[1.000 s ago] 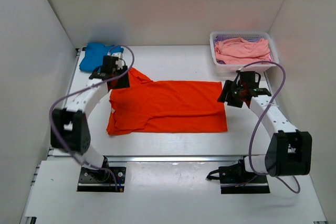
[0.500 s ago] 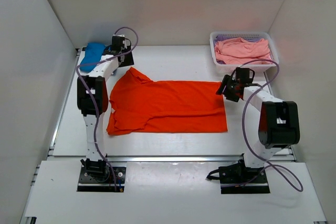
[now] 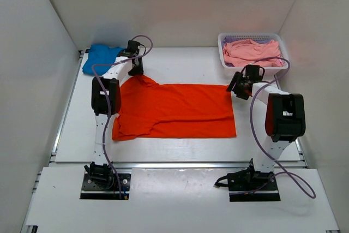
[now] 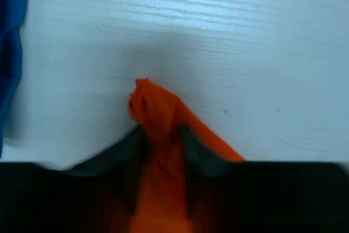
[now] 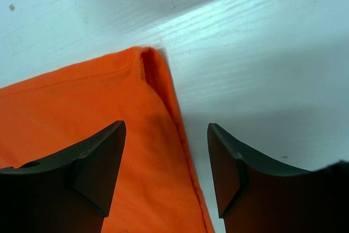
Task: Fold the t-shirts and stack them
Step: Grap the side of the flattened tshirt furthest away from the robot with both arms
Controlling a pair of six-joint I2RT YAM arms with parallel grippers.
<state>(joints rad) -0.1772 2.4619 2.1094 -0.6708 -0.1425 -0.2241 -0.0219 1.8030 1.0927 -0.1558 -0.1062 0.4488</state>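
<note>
Since the frame half a second before, your left gripper point(image 3: 135, 67) had swung right, away from the blue t-shirt point(image 3: 101, 56), and had come to the far left corner of the orange t-shirt point(image 3: 174, 111); your right gripper point(image 3: 239, 84) had crept a little farther from its base, to the shirt's far right corner. In the left wrist view you could see the left fingers clenched on a bunched peak of orange cloth, which stuck out past the fingertips over the white table point(image 3: 180, 61), with blue cloth at the left edge of that view. Your right gripper was released, its jaws spread wide on either side of the orange hem at that corner; whether they touched the cloth could not be told. The orange t-shirt lay spread flat across the middle of the table, its left end rumpled. The blue t-shirt sat folded in the far left corner, apart from the orange one. The pink t-shirts point(image 3: 252, 51) lay heaped in the white basket point(image 3: 220, 41) at the far right.
</note>
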